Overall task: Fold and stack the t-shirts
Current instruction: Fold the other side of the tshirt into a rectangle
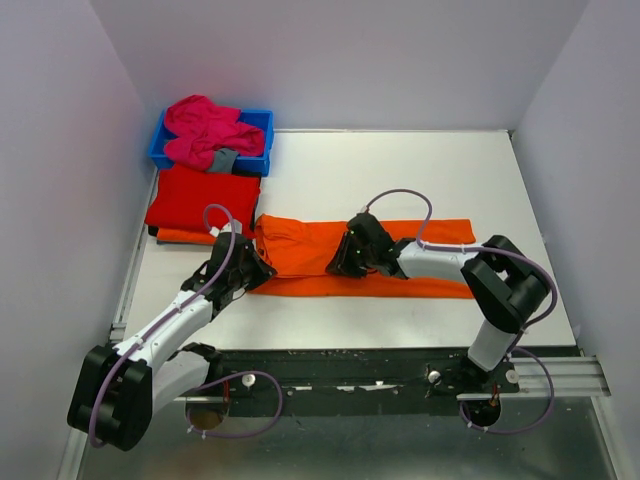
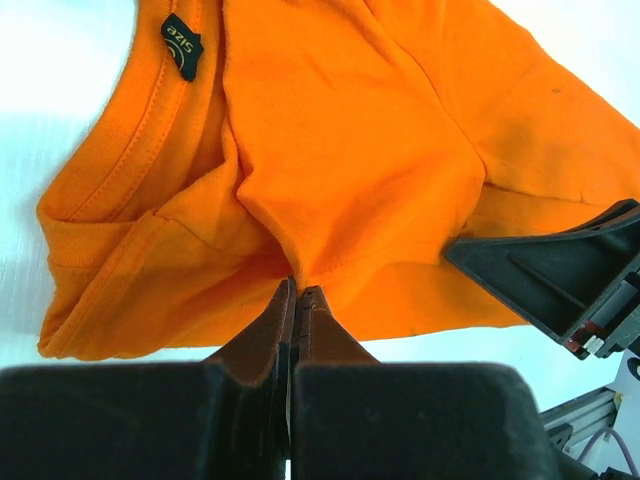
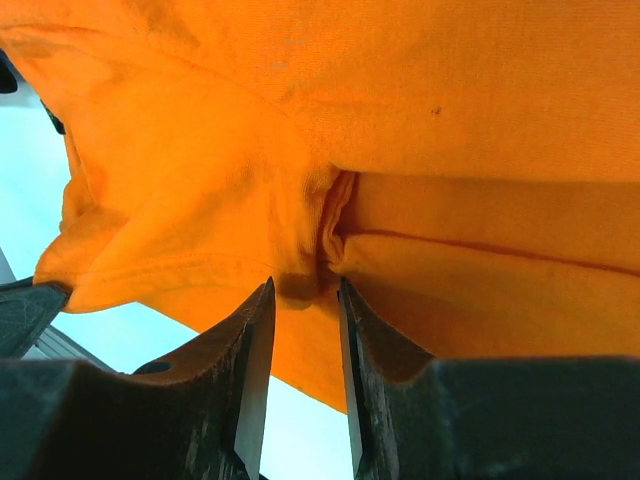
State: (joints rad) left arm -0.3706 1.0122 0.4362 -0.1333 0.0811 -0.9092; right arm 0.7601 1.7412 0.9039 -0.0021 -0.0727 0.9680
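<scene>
An orange t-shirt lies as a long folded strip across the middle of the table. My left gripper is at its left end, shut on a pinch of the orange cloth near the collar; its fingertips meet with fabric between them. My right gripper sits on the strip's near edge, towards the middle. Its jaws stand apart, tips pressed against the shirt, with a small pucker bunched between them. A red t-shirt lies folded at the back left on another folded orange one.
A blue bin at the back left corner holds a crumpled pink t-shirt and a small grey cloth piece. White walls close in on the table's left, back and right. The right gripper's body shows at the right of the left wrist view.
</scene>
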